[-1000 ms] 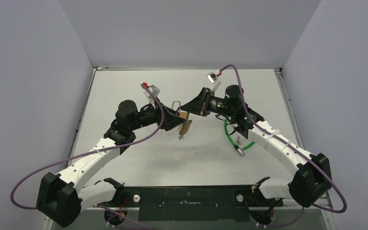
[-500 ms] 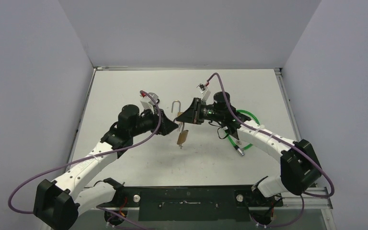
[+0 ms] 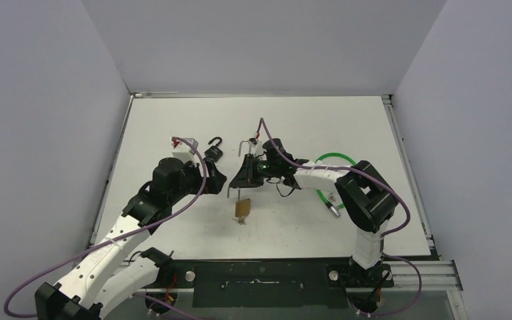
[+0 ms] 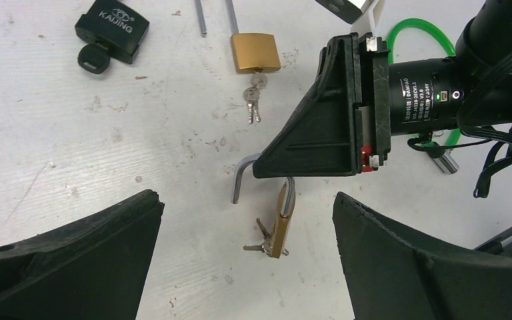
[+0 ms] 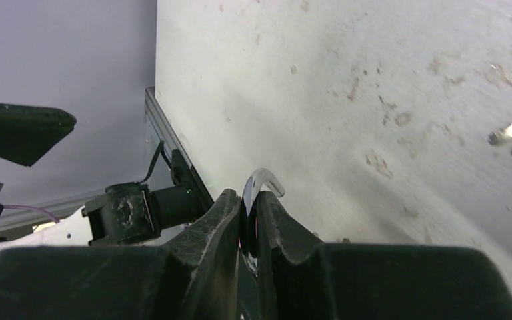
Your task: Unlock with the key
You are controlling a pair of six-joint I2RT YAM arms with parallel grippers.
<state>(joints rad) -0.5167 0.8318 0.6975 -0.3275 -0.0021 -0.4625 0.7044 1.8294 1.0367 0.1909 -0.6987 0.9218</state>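
A brass padlock [image 4: 281,225] hangs above the table by its steel shackle [image 4: 241,175], whose free end stands out of the body. The key [image 4: 261,244] sticks in the lock's underside with its bunch. My right gripper [image 3: 243,179] is shut on the shackle [image 5: 264,180], and its fingertips [image 5: 229,200] pinch the bar. My left gripper [image 4: 247,217] is open wide, just short of the hanging lock [image 3: 242,208], touching nothing. From above, the left gripper [image 3: 217,181] sits to the left of the right one.
A second brass padlock [image 4: 256,52] with keys [image 4: 254,105] lies flat on the table farther back. A black padlock [image 4: 112,30] with a key lies at the back left [image 3: 215,151]. A green cable loop [image 3: 334,160] lies right of the right wrist.
My left gripper has let go of the brass padlock, opened wide and drawn back toward the near left. The right gripper has come left and nearer, with the lock now dangling from its shackle.
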